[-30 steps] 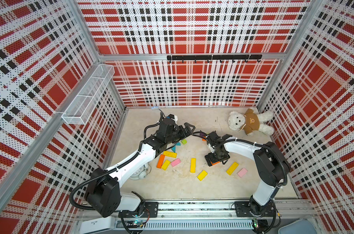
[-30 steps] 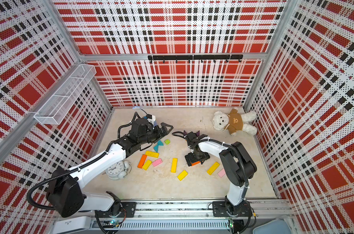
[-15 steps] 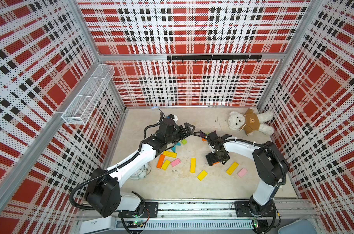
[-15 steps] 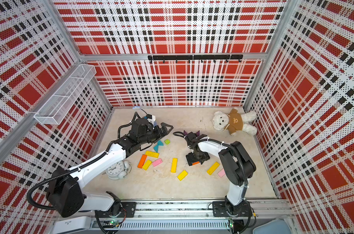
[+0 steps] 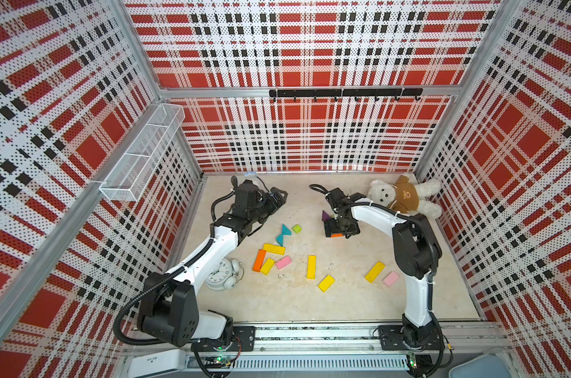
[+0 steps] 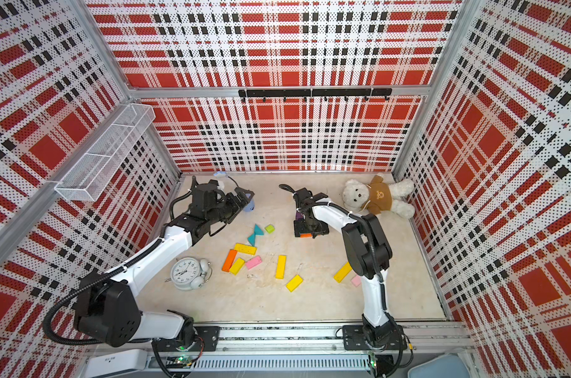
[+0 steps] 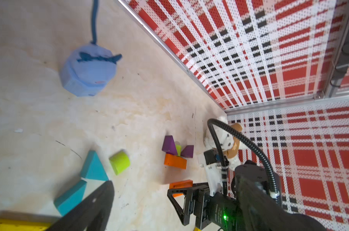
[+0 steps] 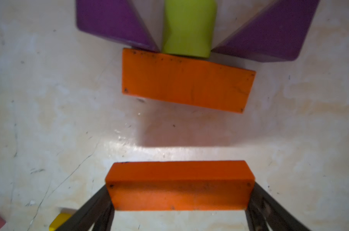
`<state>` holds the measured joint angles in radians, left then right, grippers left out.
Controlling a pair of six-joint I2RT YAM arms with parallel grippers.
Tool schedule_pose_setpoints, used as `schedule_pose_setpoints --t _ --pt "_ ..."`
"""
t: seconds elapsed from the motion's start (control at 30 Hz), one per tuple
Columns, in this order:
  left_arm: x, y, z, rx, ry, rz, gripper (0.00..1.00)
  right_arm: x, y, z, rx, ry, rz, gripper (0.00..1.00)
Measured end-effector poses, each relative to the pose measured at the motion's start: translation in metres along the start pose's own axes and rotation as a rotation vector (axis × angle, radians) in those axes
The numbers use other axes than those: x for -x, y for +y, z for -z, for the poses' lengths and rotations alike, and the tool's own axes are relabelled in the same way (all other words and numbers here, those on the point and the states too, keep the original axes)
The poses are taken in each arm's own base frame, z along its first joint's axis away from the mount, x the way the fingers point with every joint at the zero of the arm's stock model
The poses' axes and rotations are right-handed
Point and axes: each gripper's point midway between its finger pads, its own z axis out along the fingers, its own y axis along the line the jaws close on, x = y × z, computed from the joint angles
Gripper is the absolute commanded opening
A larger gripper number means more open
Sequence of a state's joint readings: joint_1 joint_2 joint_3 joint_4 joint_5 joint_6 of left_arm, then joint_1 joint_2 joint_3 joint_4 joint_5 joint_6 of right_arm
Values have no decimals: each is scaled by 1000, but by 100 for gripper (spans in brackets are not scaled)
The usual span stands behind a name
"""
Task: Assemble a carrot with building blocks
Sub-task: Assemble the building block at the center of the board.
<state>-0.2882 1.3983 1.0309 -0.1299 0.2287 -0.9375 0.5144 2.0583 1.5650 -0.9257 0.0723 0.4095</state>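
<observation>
KM: Top views, what went in the book?
RT: Right fingers (image 5: 330, 229) were clamped on an orange bar (image 5: 336, 234), with a purple triangle (image 5: 325, 216) just beside them. Left fingers (image 5: 277, 194) stood apart and empty, well apart from the spare blocks (image 5: 274, 248). Plush bear (image 5: 402, 196) lay near the right fingers but clear of them. Alarm clock (image 5: 222, 270) was well apart from the left ones. Neither blocked anything.
KM: Left wrist view?
RT: Carrot top was laid: two purple triangles flanking a lime stub (image 7: 178, 150), with a laid bar (image 7: 174, 161) touching them. The held bar sat near it, apart. A blue soft thing (image 7: 87, 74) lay ahead of the left fingers, off the work.
KM: Right wrist view?
RT: Bar was gripped by its short ends, so its long side faced the laid bar, nearly parallel, slightly skewed. Judged: next row of the body. Only bare surface (image 8: 49, 120) lay between them. Could not tell whether the held bar touched the surface.
</observation>
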Motion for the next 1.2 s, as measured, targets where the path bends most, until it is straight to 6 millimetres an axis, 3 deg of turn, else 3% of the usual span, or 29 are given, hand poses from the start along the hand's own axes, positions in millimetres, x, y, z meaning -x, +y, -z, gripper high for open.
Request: schedule_pose_setpoints --t 0.13,0.4,0.67,0.87,1.2 --pt "9 10 -1 20 -15 21 100 1 -2 -10 2 23 -33 87" --pt "-5 11 -10 20 31 18 100 0 -4 -16 6 40 -65 87" --pt "-10 10 -12 17 48 15 100 13 0 -23 3 29 -90 88" --pt "-26 4 -17 8 84 2 100 17 0 -23 -2 23 -112 88" --pt "-28 3 -18 4 91 2 100 22 -1 -25 -14 15 -153 89"
